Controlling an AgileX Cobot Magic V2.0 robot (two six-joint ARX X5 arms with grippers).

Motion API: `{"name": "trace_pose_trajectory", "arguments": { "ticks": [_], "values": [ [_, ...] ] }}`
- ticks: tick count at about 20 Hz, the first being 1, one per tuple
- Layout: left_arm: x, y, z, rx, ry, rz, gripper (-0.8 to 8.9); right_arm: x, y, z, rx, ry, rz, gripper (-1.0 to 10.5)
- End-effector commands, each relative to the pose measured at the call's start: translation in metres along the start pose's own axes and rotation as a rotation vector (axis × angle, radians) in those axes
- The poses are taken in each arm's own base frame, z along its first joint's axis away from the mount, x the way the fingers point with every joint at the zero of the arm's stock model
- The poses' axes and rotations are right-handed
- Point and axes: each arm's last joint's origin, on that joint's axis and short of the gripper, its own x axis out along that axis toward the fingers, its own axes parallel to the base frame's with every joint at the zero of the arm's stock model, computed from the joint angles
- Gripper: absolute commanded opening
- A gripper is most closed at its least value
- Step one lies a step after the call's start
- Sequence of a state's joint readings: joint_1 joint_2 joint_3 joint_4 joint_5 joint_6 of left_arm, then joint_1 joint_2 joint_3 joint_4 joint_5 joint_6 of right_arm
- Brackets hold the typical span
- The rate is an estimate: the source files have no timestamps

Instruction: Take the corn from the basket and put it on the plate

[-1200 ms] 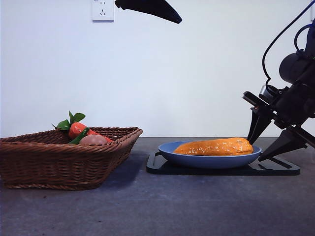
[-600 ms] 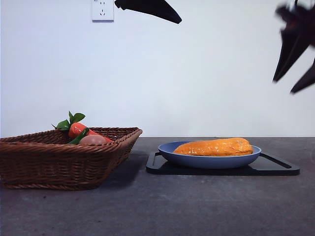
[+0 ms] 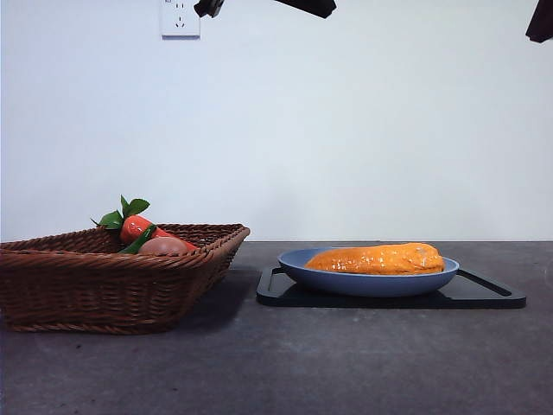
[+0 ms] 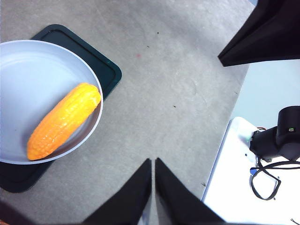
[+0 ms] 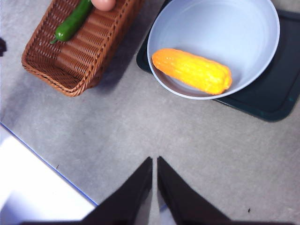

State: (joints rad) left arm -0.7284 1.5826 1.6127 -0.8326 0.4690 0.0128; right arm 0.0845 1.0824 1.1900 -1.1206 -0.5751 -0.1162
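The orange-yellow corn [image 3: 376, 258] lies lengthwise on the light-blue plate [image 3: 367, 283], apart from both grippers. The dark woven basket [image 3: 112, 277] stands to the left of the plate. My left gripper [image 4: 153, 160] is shut and empty, high above the table beside the plate [image 4: 28, 84], with the corn [image 4: 63, 121] off to one side. My right gripper [image 5: 154, 159] is also shut and empty, high over bare table, looking down on the corn [image 5: 192, 70], the plate [image 5: 225, 28] and the basket [image 5: 79, 51]. In the front view the arms show only as black tips at the top edge.
The plate rests on a flat black tray [image 3: 484, 298]. The basket holds a red-orange carrot with green leaves [image 3: 130, 223], a pinkish egg-like item [image 3: 164, 245] and a green pepper [image 5: 72, 21]. The other arm's dark jaw [image 4: 269, 33] shows in the left wrist view.
The arm beside the plate's right end has risen away, leaving only a black tip at the top right corner. The corn has stayed on the plate.
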Motion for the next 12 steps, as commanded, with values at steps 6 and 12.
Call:
{"name": "trace_pose_trajectory", "arguments": {
  "ticks": [6, 12],
  "values": [
    [-0.004, -0.004, 0.01, 0.048, -0.063, -0.004, 0.07, -0.004, 0.002, 0.01, -0.068, -0.077, -0.008, 0.0],
    [-0.005, -0.004, 0.017, 0.083, -0.13, -0.002, 0.07, -0.005, 0.002, 0.019, -0.12, -0.155, -0.017, 0.0]
  ]
}}
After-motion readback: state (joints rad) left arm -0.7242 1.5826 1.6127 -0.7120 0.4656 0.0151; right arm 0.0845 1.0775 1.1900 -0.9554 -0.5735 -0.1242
